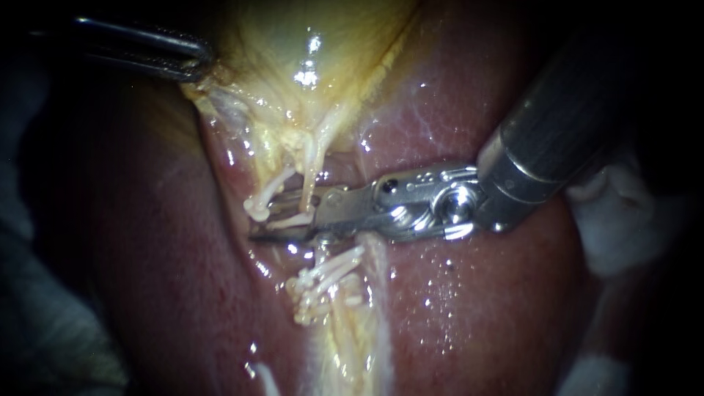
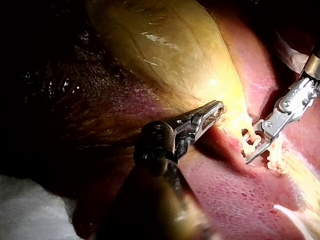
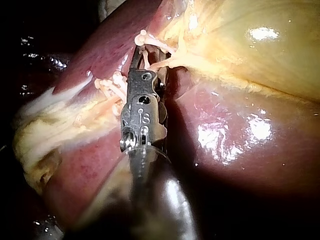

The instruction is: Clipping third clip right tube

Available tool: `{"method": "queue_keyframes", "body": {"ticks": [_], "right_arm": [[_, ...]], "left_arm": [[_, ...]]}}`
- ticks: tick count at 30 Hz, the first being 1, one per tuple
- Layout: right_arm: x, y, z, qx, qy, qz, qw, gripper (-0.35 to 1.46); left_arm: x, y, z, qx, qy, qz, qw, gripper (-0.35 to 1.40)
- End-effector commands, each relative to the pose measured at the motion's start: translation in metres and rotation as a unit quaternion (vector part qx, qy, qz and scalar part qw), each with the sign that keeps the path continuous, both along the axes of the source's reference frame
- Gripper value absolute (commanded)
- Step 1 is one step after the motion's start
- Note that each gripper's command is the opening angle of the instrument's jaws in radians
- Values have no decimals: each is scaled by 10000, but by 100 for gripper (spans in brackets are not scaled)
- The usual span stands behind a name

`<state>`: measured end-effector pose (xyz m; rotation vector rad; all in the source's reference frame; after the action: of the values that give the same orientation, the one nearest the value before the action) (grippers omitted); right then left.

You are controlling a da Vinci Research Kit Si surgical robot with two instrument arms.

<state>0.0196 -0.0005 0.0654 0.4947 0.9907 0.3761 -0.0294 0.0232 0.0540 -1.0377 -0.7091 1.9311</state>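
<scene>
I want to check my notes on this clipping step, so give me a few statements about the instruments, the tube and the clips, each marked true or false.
1. The left instrument grips the gallbladder at its edge. True.
2. The right instrument has its tip astride a tube. True.
3. No clips are on the tissue. False: white clips sit beside the right instrument's tip.
4. The right instrument enters the endoscope view from the lower left. False: from the upper right.

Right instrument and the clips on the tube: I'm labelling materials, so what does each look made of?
Right instrument: polished metal, probably steel, by its silvery surface and sharp glints. Clips: cream-white, dull, no metallic shine; likely plastic, though unsure.
</scene>
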Motion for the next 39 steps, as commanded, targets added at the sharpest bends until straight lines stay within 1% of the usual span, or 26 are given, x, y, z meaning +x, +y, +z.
{"method": "queue_keyframes", "body": {"ticks": [1, 4, 6, 9, 14, 17, 18, 19, 23, 27, 29, 32, 33, 35, 39], "right_arm": [[0, 0, 0, 1, 1, 0, 10000, 11], [0, 2, -1, 5, 1, 1, 10000, 26], [-1, 3, -2, 9, 2, 2, 10000, 33], [-3, 4, -3, 15, -7, -8, 10000, 40], [-9, 5, -4, 75, 99, -71, 9999, 46], [-15, 8, -3, 123, 236, -99, 9996, 47], [-18, 9, -3, 146, 338, -96, 9993, 48], [-20, 11, -3, 170, 388, -121, 9990, 48], [-29, 17, -1, 499, 572, -143, 9970, 49], [-40, 21, 4, 982, 815, -133, 9917, 48], [-43, 23, 6, 1135, 888, -118, 9895, 48], [-47, 25, 9, 1471, 1041, -60, 9836, 48], [-48, 26, 10, 1589, 1125, -38, 9809, 48], [-49, 26, 11, 1737, 1226, 1, 9771, 48], [-48, 26, 10, 2015, 1493, 115, 9680, 48]], "left_arm": [[0, 0, -1, 0, -2, 0, 10000, -35], [0, 0, 0, 0, -2, 0, 10000, -35], [0, 0, 0, 0, -2, 0, 10000, -35], [0, 0, 0, 0, -2, 1, 10000, -35], [0, 0, 0, 0, -3, 1, 10000, -35], [0, 0, 0, 0, -3, 1, 10000, -35], [0, 0, 0, 0, -3, 1, 10000, -35], [0, 0, 0, 0, -3, 1, 10000, -35], [1, 0, 0, 0, -3, 2, 10000, -35], [1, 0, 0, 0, -4, 3, 10000, -35], [1, 0, 0, 0, -4, 3, 10000, -35], [1, 0, 0, 0, -4, 3, 10000, -35], [1, 0, 0, 0, -4, 3, 10000, -35], [1, 0, 0, 0, -4, 3, 10000, -35], [1, 0, 0, 0, -3, 3, 10000, -35]]}}
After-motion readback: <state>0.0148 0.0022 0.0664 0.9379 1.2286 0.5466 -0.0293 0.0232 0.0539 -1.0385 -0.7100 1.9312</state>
